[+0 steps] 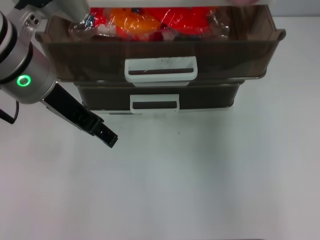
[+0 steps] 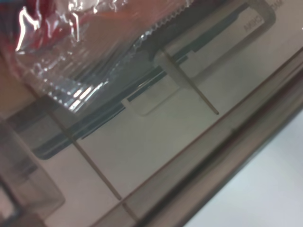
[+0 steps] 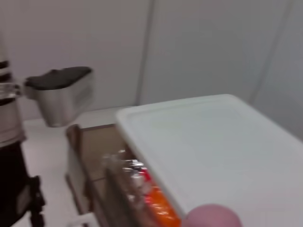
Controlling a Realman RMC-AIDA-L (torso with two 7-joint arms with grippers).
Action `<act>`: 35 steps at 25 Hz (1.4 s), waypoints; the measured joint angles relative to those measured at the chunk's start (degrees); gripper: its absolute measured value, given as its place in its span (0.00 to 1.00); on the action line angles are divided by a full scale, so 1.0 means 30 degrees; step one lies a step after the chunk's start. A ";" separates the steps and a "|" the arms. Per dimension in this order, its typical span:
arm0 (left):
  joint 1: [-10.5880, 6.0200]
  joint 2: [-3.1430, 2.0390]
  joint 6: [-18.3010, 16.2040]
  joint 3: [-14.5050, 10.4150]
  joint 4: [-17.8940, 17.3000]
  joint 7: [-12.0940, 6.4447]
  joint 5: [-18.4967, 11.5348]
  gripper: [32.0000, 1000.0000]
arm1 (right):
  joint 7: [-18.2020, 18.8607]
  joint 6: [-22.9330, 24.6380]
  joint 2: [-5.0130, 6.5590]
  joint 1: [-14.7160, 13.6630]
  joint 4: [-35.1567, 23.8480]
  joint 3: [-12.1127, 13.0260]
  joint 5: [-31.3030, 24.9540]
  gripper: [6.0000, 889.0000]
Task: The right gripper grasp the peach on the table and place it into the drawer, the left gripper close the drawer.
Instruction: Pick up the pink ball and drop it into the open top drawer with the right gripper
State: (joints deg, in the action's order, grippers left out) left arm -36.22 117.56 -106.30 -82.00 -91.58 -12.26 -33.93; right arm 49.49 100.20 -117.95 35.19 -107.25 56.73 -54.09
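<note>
Presently the wide smoky-brown translucent plastic drawer (image 1: 160, 52), the one with the widest white loop handle (image 1: 161, 69), stands pulled out over a like drawer with a smaller white handle (image 1: 154, 103), and red and orange items in crinkled clear wrap (image 1: 150, 22) fill its far part. The small pale pink round peach (image 3: 211, 217) shows only in the right wrist view, low in the picture beside the white flat top of the drawer unit (image 3: 208, 142); a pink sliver at the top edge of the head view may be the same fruit. Judgement: the right gripper holds it above the cabinet, its fingers closed on the fruit. The step in hand appears to be carrying the peach over the open drawer. To do it well, the right arm should bring the fruit forward past the lid edge, centre it over the bare near floor of the drawer rather than over the wrapped goods, lower it, then release. The long black left gripper (image 1: 102, 132), on its silver wrist with the green ring (image 1: 23, 80), hovers over the plain white table (image 1: 200, 180) left of the handles, fingers spread wide apart, holding nothing; it should wait clear until the peach rests inside.
</note>
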 joint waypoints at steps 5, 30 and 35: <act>0.0000 0.0008 0.0039 0.0001 0.0000 0.0019 0.0000 0.88 | 0.0433 -0.1471 0.0027 0.0756 0.2822 0.1800 0.0276 0.07; -0.0023 0.0014 0.0017 0.0001 -0.0001 0.0013 0.0001 0.88 | 0.0959 -0.2375 -0.0027 0.1696 0.5045 0.2594 0.0327 0.10; 0.0006 0.0015 0.0037 0.0001 -0.0001 0.0013 0.0001 0.88 | 0.0956 -0.2376 -0.0027 0.1632 0.4935 0.2594 0.0232 0.35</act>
State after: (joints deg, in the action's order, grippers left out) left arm -36.20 117.60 -106.19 -82.00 -91.58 -12.22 -33.92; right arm 52.36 93.07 -118.03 40.09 -92.45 64.51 -53.40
